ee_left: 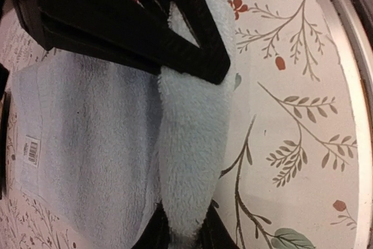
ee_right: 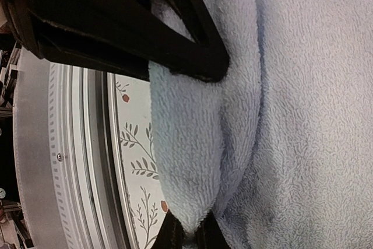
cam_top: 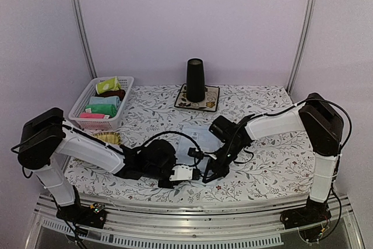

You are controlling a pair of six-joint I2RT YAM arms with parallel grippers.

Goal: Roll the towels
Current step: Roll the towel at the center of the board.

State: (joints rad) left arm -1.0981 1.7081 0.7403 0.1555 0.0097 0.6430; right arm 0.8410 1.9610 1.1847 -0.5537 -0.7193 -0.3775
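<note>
L tool (ee_left: 182, 236) & R tool (ee_right: 189, 232) both clamped the light-blue terry cloth towel (ee_left: 87, 144) by its fold, nr bench (ee_left: 291, 115) near edge; looked soft, light, floppy.

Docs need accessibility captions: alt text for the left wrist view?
The black left gripper pinches a raised fold of a light blue terry towel on a white tablecloth printed with leaves; a barcode label shows on the towel's flat part.
</note>
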